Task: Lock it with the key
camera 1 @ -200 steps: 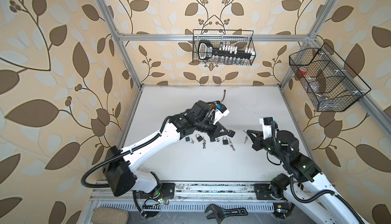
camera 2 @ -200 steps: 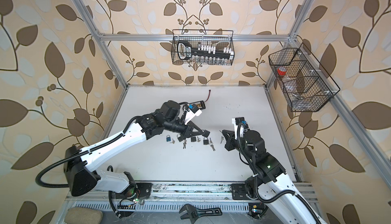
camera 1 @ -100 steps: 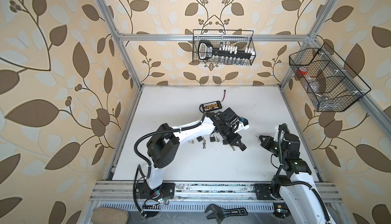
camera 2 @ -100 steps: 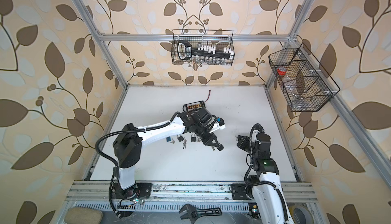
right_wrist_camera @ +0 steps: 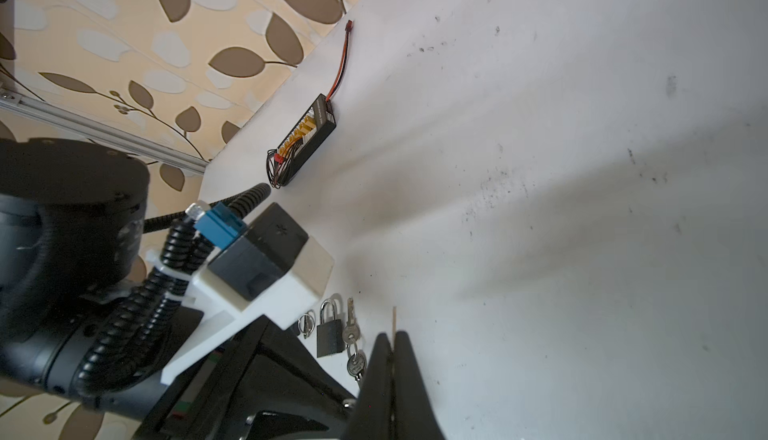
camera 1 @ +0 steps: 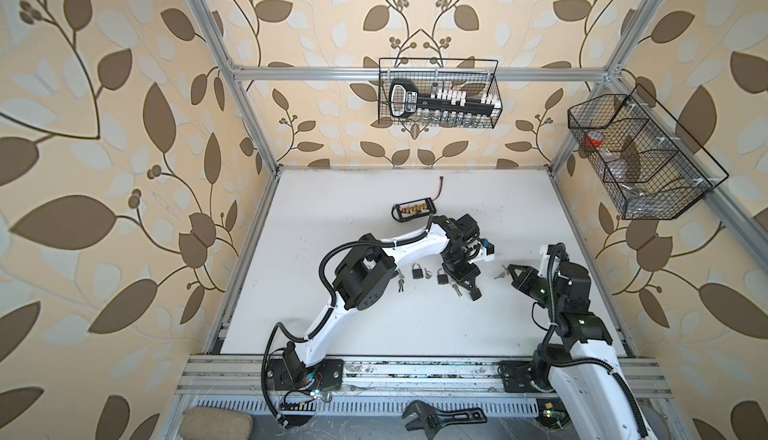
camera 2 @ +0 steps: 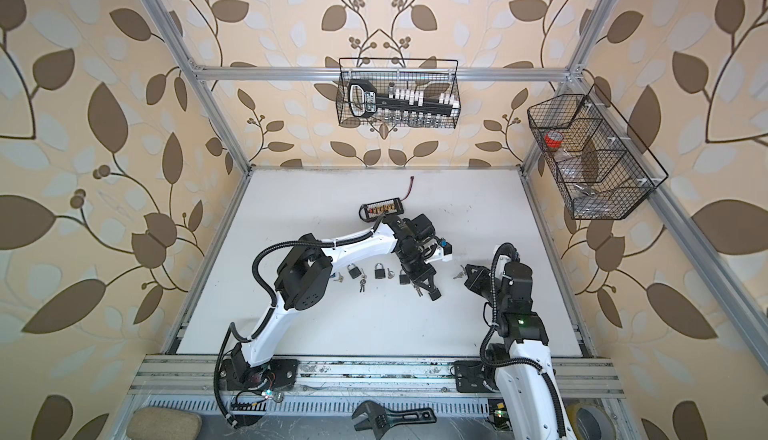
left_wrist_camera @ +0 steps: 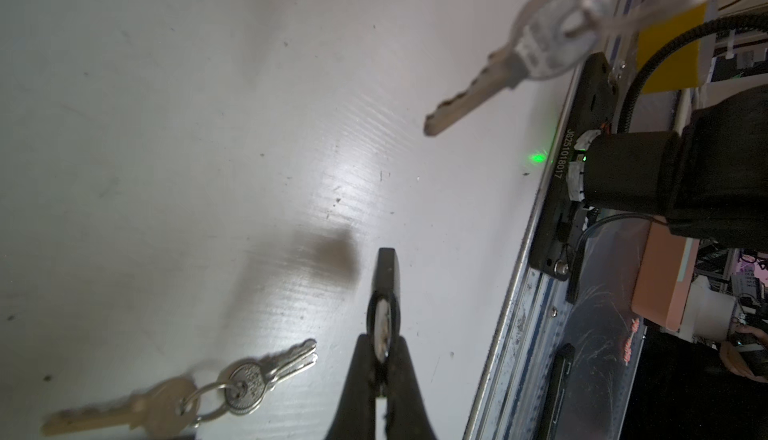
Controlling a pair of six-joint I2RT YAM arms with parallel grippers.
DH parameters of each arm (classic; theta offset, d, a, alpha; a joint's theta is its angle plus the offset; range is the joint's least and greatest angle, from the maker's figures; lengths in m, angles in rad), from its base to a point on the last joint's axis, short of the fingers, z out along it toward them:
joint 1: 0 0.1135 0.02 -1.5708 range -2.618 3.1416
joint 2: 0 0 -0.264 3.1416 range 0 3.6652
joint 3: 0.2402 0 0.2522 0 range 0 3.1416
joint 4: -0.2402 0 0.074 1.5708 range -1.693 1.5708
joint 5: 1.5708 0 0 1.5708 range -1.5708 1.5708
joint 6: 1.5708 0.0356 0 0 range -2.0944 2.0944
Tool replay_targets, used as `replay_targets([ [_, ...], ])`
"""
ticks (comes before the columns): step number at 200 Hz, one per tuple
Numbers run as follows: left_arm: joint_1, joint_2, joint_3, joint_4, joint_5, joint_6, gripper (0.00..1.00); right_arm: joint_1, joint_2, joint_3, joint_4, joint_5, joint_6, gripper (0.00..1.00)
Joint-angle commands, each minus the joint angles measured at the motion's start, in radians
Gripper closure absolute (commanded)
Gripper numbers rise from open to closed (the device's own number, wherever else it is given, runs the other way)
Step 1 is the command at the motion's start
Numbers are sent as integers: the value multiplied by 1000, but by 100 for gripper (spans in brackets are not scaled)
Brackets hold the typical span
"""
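L gripper [left_wrist_camera: 381, 348] is seen fully shut on a small black padlock [left_wrist_camera: 385, 269], w/ loose keys [left_wrist_camera: 249, 380] lying beside it on the table [left_wrist_camera: 166, 126]. R gripper [right_wrist_camera: 390, 340] is clamped shut on a key [left_wrist_camera: 478, 89], which is held off the table, near the padlock but not touching.

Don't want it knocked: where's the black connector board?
In both top views the black connector board lies toward the back of the table, near the middle, behind the left arm's wrist.

table [camera 1: 374, 218] white | padlock [camera 1: 417, 271] black | key [left_wrist_camera: 536, 49] silver | wallpaper [camera 1: 124, 85] beige, brown leaves
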Motion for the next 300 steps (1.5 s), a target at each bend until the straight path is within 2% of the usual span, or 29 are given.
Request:
replay_targets([
  [1,23,10,64,-50,30,37,100,-2,-6,-1,16,-22,-2,100],
  [77,54,114,198,-93,41,52,100,-1,-6,-7,18,-43,1,100],
  [152,90,169,249,-49,32,21,68,-1,-2,-10,12,-65,5,100],
  [195,104,176,282,-20,29,-17,59,2,12,-29,28,-72,22,100],
  [244,107,29,241,87,-45,-95,46,4,37,-166,227,-126,142,100],
  [269,109,-112,118,190,-85,-141,39,10,105,-188,284,-114,131,100],
  [300,109,-293,-122,316,-112,-197,32,17,222,-208,399,-109,139,100],
])
